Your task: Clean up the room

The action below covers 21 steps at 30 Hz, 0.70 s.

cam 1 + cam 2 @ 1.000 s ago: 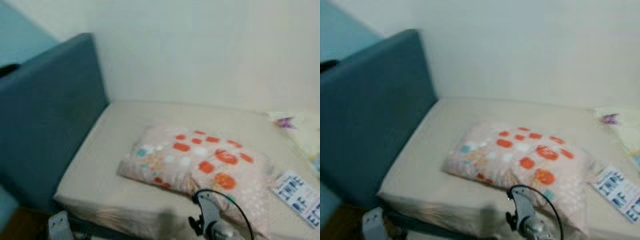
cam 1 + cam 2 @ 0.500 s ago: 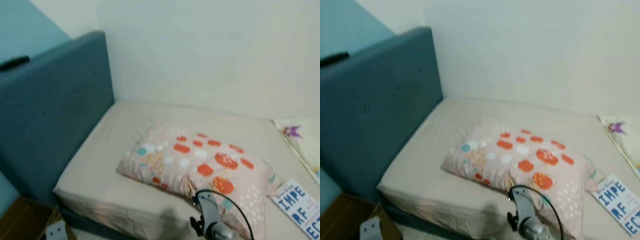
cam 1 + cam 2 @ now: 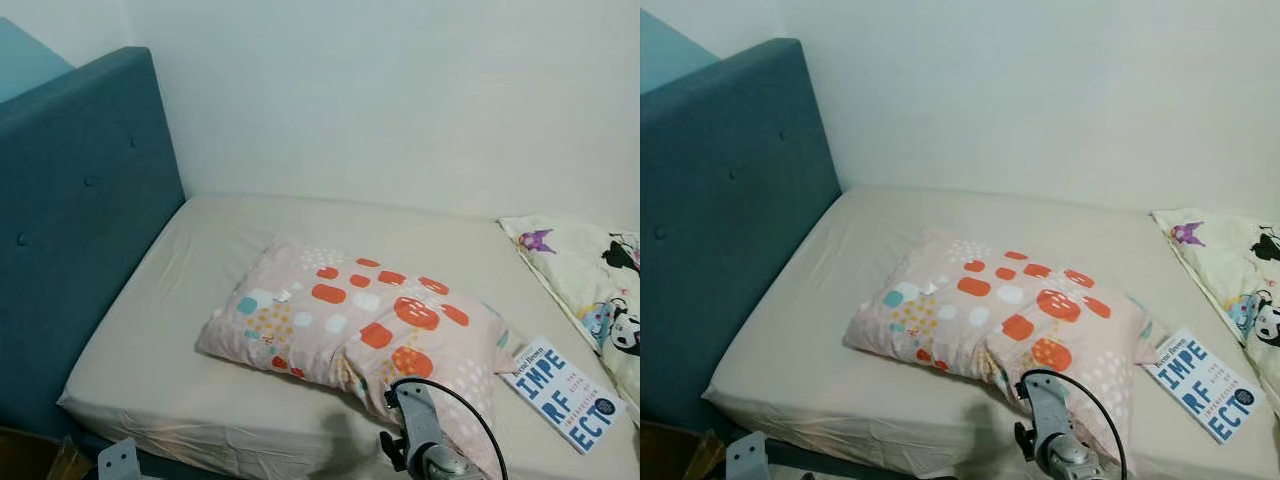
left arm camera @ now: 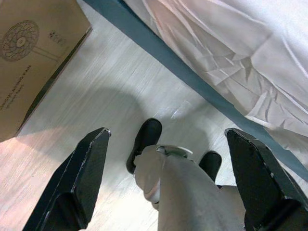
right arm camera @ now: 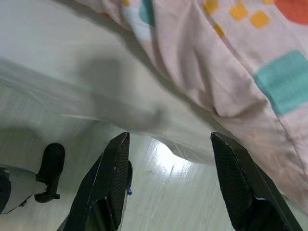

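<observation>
1. The bed (image 3: pixel 180 300) takes up most of the head views. It is covered by a plain beige sheet and stands in the corner of a white wall.
2. A dark blue padded headboard (image 3: pixel 70 220) with buttons rises along the bed's left side.
3. A pillow (image 3: pixel 350 330) lies near the middle of the bed, tilted, close to the front edge. Its pale pink cover has orange, white and teal patches.
4. A blanket (image 3: pixel 590 280) with cartoon figures lies at the bed's right edge, partly cut off by the frame.
5. A cardboard box (image 4: pixel 29 57) printed with a fan drawing lies on the pale wood floor (image 4: pixel 110 91) beside the bed frame.
6. A book (image 3: pixel 562 393) with big blue letters on a white cover lies flat on the sheet. It sits between the pillow's right end and the blanket, just beside both.
7. The right arm (image 3: pixel 425 440) shows at the bottom of the head views with a black cable looping over it, in front of the pillow.
8. The right gripper (image 5: pixel 173 187) hangs at the bed's front edge, above the overhanging pillow. Its two black fingers (image 5: pixel 113 178) are spread wide with nothing between them.
9. The left gripper (image 4: pixel 168 187) hangs low over the floor next to the bed frame. Its fingers are also spread wide and hold nothing. The robot's own leg and black feet (image 4: pixel 144 142) show between them.
</observation>
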Tool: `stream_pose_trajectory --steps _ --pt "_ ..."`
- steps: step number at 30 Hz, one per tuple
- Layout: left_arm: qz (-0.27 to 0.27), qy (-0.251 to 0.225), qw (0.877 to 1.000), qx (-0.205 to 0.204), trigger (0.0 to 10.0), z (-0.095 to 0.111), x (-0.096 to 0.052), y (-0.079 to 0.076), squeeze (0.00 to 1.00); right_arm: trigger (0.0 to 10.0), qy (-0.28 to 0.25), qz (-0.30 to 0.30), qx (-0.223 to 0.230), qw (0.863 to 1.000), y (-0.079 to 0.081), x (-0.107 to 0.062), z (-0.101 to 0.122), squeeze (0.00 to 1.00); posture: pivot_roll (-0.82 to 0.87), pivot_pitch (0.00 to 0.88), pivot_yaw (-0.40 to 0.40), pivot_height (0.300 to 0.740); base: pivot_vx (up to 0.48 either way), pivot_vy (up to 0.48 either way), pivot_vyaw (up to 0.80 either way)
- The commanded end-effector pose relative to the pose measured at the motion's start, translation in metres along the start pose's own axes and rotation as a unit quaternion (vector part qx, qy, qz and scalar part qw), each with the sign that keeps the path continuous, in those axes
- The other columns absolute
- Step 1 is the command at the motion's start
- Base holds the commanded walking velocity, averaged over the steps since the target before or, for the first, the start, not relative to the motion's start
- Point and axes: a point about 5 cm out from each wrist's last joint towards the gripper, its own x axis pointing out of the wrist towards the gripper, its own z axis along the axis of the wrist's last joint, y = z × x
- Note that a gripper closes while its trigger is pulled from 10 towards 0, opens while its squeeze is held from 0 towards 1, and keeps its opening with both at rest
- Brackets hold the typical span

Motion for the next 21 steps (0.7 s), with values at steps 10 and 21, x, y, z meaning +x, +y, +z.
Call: stream_pose_trajectory --steps 10,21 --pt "0.014 0.027 1.000 0.010 10.0 -0.012 -0.003 0.008 0.00 10.0 0.006 0.016 0.000 1.000 0.005 0.000 -0.002 0.00 -0.01 0.001 -0.060 0.740 0.000 0.000 0.14" --pt "-0.001 0.006 1.000 0.002 10.0 0.000 0.001 0.000 0.00 10.0 0.007 0.004 0.004 1.000 0.003 0.000 -0.001 0.00 0.01 0.005 -0.062 0.740 0.000 0.000 0.55"
